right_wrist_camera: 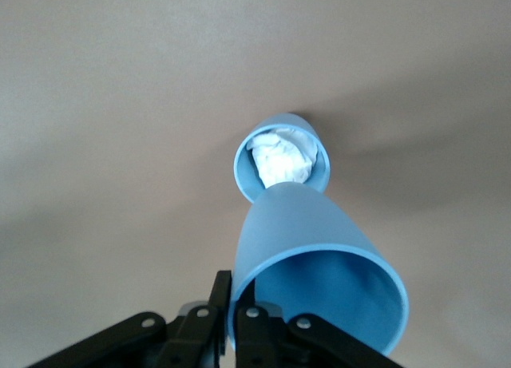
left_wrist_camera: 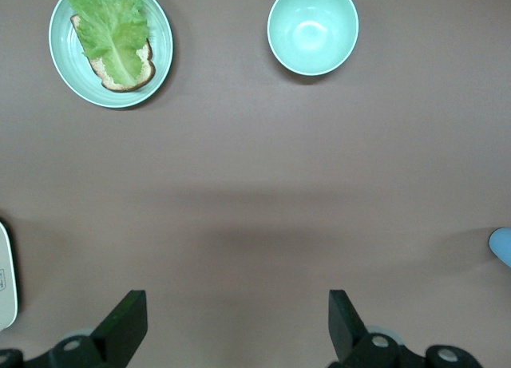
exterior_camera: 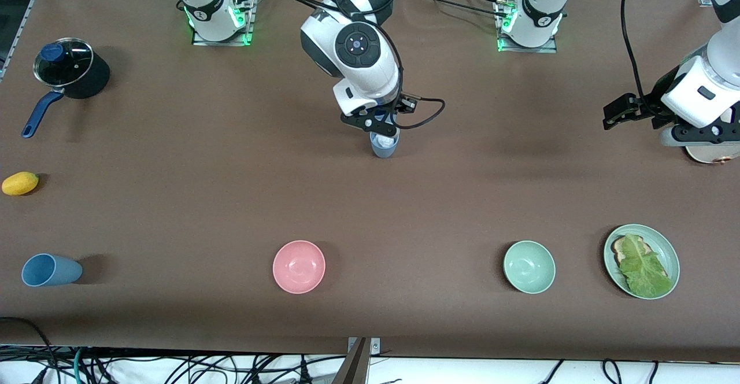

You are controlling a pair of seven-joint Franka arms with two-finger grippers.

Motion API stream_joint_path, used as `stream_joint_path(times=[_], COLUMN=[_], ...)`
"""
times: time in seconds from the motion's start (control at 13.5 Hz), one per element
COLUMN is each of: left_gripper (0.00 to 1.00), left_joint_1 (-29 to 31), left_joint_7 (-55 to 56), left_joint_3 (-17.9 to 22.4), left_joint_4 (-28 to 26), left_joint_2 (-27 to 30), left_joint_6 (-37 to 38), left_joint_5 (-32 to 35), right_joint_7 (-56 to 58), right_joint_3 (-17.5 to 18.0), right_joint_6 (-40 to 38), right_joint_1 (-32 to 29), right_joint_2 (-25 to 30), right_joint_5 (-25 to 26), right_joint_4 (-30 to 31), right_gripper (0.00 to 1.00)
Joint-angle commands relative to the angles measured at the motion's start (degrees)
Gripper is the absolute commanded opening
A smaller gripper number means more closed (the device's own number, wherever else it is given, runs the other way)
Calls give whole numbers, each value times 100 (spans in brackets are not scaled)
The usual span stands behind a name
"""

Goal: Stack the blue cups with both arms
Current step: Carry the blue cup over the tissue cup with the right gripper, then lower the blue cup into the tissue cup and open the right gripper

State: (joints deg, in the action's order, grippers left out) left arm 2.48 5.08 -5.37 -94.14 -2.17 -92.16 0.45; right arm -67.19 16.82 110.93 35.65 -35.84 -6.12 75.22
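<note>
A grey-blue cup (exterior_camera: pixel 383 147) stands upright mid-table with crumpled white paper (right_wrist_camera: pixel 279 156) inside it. My right gripper (right_wrist_camera: pixel 233 284) is shut on the rim of a sky blue cup (right_wrist_camera: pixel 319 280) and holds it tilted, its base just over the standing cup's (right_wrist_camera: pixel 239 167) mouth. In the front view the right gripper (exterior_camera: pixel 378 122) hides most of the held cup. Another blue cup (exterior_camera: pixel 51 270) lies on its side near the front edge at the right arm's end. My left gripper (left_wrist_camera: pixel 235 316) hangs open over bare table at the left arm's end, holding nothing.
A pink bowl (exterior_camera: pixel 299 266), a pale green bowl (exterior_camera: pixel 529 266) and a plate (exterior_camera: pixel 666 247) with bread and lettuce lie along the front. A lidded pot (exterior_camera: pixel 72 69) and a yellow fruit (exterior_camera: pixel 20 183) sit at the right arm's end. A pale board (exterior_camera: pixel 714 154) lies under the left hand.
</note>
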Motion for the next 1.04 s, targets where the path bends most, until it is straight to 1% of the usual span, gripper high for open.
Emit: stream_joint_path(times=[0.0, 0.22, 0.96], left_gripper=[100, 100, 100], left_joint_1=[42, 42, 42], left_joint_7=[-156, -156, -156], left_joint_3=[-25, -25, -25], left_joint_4=[-96, -96, -96], left_joint_2=[129, 129, 129], left_joint_6=[32, 41, 67], left_joint_5=[52, 52, 52], right_joint_7=[-111, -119, -154], right_joint_3=[-56, -56, -65], right_joint_6=[-133, -63, 333], right_joint_1=[65, 74, 118], right_joint_2=[-222, -327, -529], right_joint_5=[251, 322, 331], right_joint_4=[-315, -315, -412], right_gripper=[0, 0, 0])
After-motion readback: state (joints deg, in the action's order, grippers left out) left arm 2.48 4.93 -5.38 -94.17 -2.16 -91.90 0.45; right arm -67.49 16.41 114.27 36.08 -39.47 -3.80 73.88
